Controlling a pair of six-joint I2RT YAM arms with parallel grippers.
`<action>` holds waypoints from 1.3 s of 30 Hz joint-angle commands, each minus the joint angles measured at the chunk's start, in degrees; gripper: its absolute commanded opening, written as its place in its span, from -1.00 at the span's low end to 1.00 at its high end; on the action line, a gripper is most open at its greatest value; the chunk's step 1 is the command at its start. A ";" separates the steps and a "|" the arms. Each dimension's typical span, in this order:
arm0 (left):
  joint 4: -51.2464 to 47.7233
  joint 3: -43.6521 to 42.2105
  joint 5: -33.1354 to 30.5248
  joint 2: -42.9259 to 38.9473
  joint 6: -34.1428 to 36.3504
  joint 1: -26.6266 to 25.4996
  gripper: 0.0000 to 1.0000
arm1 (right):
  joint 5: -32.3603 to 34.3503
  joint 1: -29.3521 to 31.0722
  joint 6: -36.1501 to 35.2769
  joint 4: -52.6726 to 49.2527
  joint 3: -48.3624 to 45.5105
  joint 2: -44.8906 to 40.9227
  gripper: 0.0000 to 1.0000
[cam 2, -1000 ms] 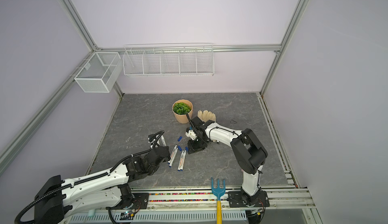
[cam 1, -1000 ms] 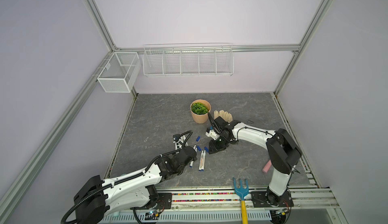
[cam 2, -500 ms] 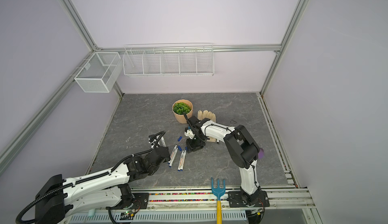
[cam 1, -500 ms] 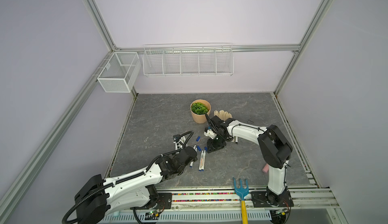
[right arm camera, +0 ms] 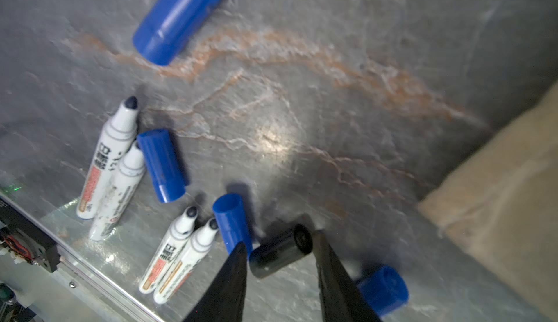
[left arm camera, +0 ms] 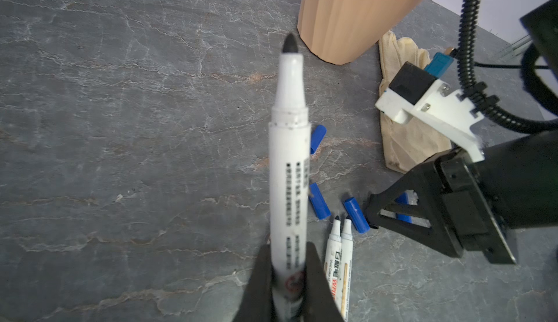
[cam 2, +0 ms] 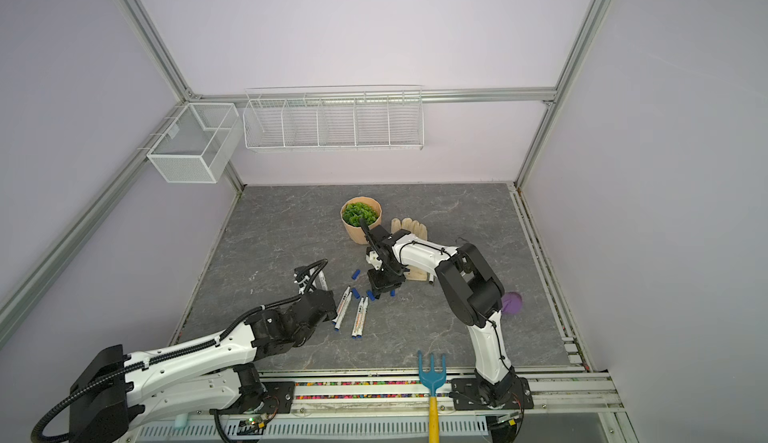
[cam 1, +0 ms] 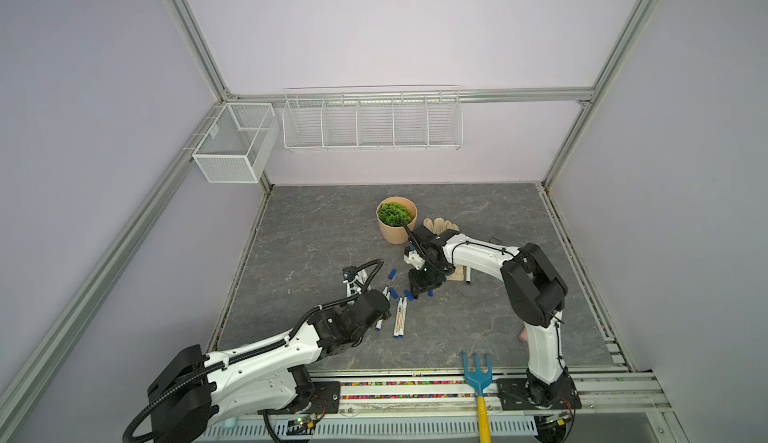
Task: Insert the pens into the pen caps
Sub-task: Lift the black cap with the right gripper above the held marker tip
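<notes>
— What sits on the worktop [cam 1: 311, 220]?
— A tan pot [cam 1: 392, 235] of green leaves, mid-worktop toward the far edge. A beige glove [cam 1: 442, 225] is just beside it.
— And the near edge?
— A blue garden fork [cam 1: 477, 372] with a yellow handle. A purple lump [cam 2: 512, 302] lies near the right edge.
— On the walls?
— A wire rack [cam 1: 372, 123] and a mesh basket [cam 1: 232, 146].

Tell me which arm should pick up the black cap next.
Right. The right gripper hangs with open jaws either side of the black cap; the left gripper is shut on a pen.

light: soft, even | shadows: faint | glare: tabletop [right arm camera: 273, 142] hotspot | blur: right wrist view
</notes>
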 commanded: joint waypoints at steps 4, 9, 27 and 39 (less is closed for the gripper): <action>-0.39 1.52 -0.82 0.10 -0.84 0.26 -1.00 | 6.93 2.22 -0.33 -3.40 0.91 1.81 -0.25; 0.11 1.56 -0.50 0.32 -0.52 0.26 -1.00 | 11.12 3.36 -0.22 -3.69 1.19 2.86 -0.31; 5.14 2.51 4.84 2.03 6.07 0.26 -1.00 | 8.68 2.94 0.44 8.21 -5.98 -11.28 -0.77; 19.73 7.47 25.95 12.82 19.99 -0.93 -1.00 | -6.24 -7.56 10.95 38.73 -29.46 -43.74 -0.79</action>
